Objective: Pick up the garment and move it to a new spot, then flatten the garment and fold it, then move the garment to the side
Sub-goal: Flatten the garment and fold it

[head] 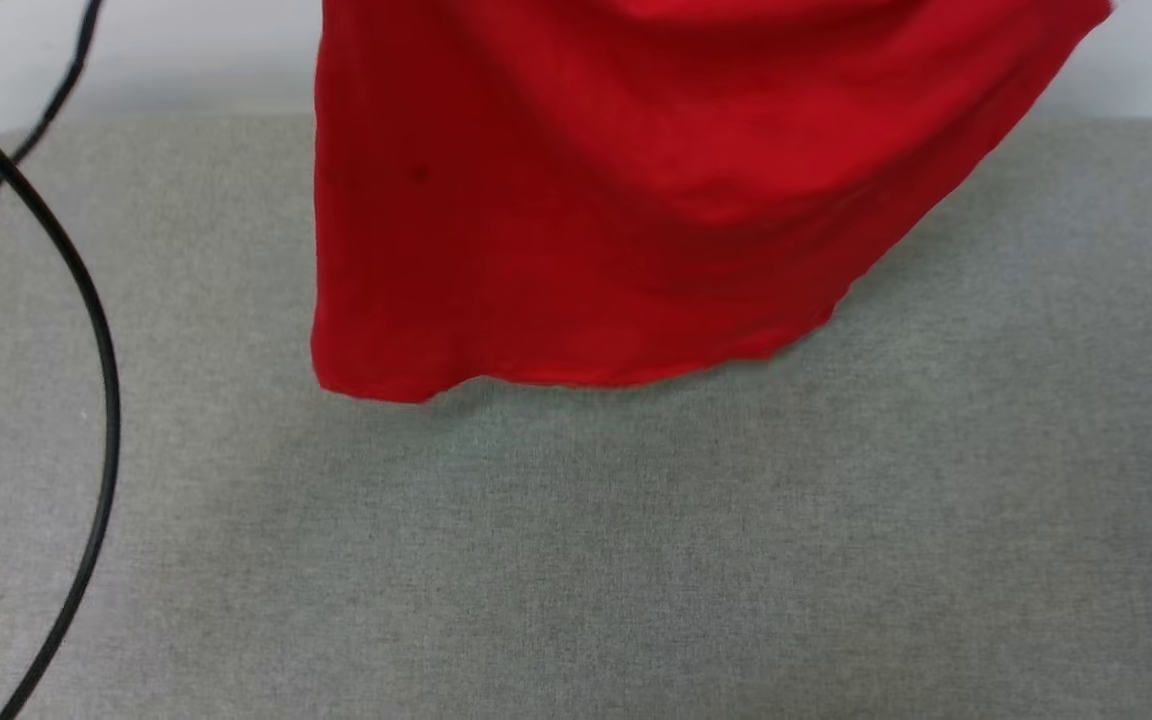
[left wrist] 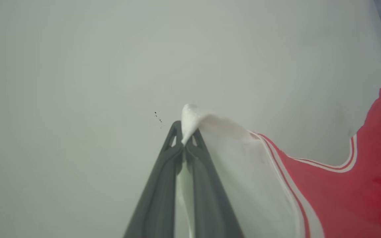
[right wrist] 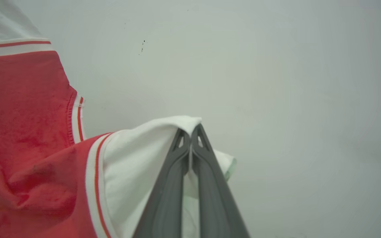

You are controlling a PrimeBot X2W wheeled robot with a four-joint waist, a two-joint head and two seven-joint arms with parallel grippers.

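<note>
Garment (head: 576,200) hung in the air over the grey cloth-covered table (head: 636,560), spread between your two arms. Its red hem (head: 536,378) dangled low above the table's far half. The left fingers (left wrist: 181,150) were pinched together on the tip of one white sleeve (left wrist: 223,158). The right fingers (right wrist: 187,150) were clamped the same way on the other sleeve (right wrist: 137,158).

You could judge it light and limp. It draped in loose folds, sagged between the two holds and would swing with any quick move. Thin cloth bunched in a narrow pinch can slip, so a hold on the striped shoulder seams (right wrist: 94,165) would likely be surer for laying it flat.

In the head view the upper part of the garment was cut off by the top edge. You could not tell whether the hem touched the table. No lettering faced any camera. A black cable (head: 106,400) looped across the table's left side.
</note>
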